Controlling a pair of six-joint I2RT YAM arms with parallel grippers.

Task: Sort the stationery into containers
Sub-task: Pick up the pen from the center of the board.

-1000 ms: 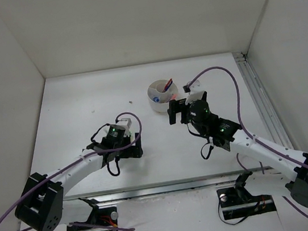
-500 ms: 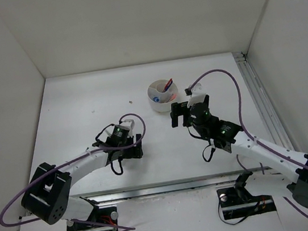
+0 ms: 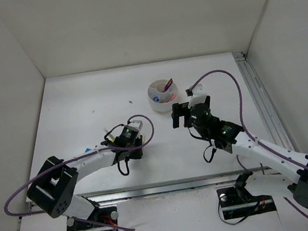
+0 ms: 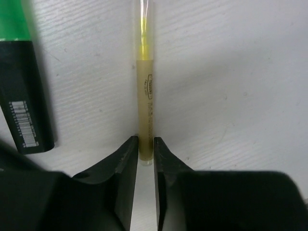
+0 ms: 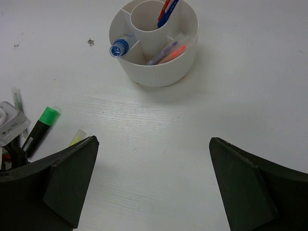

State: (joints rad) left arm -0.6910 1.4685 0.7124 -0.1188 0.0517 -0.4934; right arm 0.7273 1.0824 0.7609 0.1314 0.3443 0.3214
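We find the left gripper (image 4: 146,144) with its jaws drawn in on the near end of a thin pen (image 4: 145,91), which has an olive barrel and a clear yellow far tip. Both jaws look to touch the barrel, so we read it as clamped, but only the last bit of barrel sits between them. The pen lies flat on the table (image 4: 231,72), pointing straight ahead of the jaws. Just left of it, not touching, lies a green-capped highlighter (image 4: 24,96), roughly parallel.

The right gripper (image 5: 153,142) has its jaws wide apart and holds nothing. Ahead of it stands the white tub (image 5: 159,72): blue/red pens (image 5: 166,8) in the centre cup, a blue-capped tube (image 5: 119,48) in the left compartment, clear pens (image 5: 168,50) in the near-right one.

Step in hand, as we judge it: lift the thin pen and hand it over to the right gripper, ahead and to the right of the left gripper. An end grip will likely let the pen droop or swivel, so we would:
- lift slowly with the wrist level
- keep clear of the highlighter
- regrip nearer mid-barrel if it slips
- hold it steady until the right gripper has it
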